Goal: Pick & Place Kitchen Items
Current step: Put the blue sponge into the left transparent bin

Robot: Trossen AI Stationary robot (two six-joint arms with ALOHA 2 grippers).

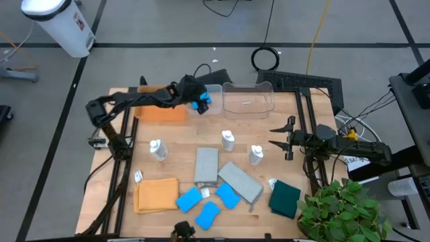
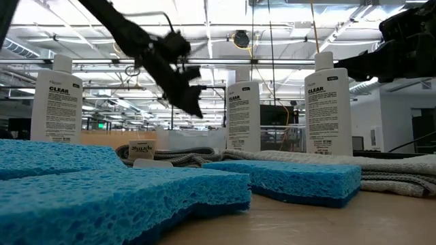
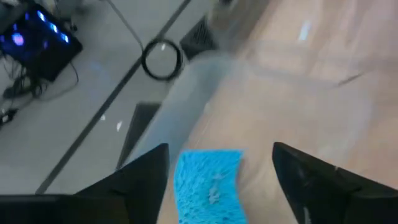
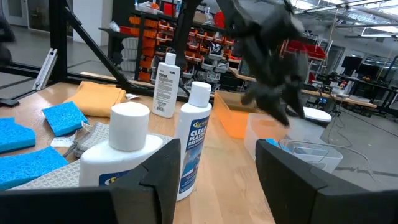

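My left gripper (image 1: 197, 99) is open above the small clear bin (image 1: 212, 94) at the table's far side. A blue sponge (image 3: 208, 183) shows between and below its spread fingers, and I cannot tell whether it rests in the bin. It also shows in the high view (image 1: 202, 103). My right gripper (image 1: 272, 136) is open and empty at the table's right, near a white bottle (image 1: 255, 154). Two more bottles (image 1: 228, 140) (image 1: 158, 149) stand upright. Three blue sponges (image 1: 208, 215), two grey cloths (image 1: 206, 165), an orange cloth (image 1: 156, 195) and a dark green cloth (image 1: 285, 198) lie flat near the front.
A larger clear bin (image 1: 248, 99) stands right of the small one, and an orange tray (image 1: 161, 112) lies left of it, under the left arm. A potted plant (image 1: 342, 212) stands at the front right corner. A bare strip of wood lies between the bins and the bottles.
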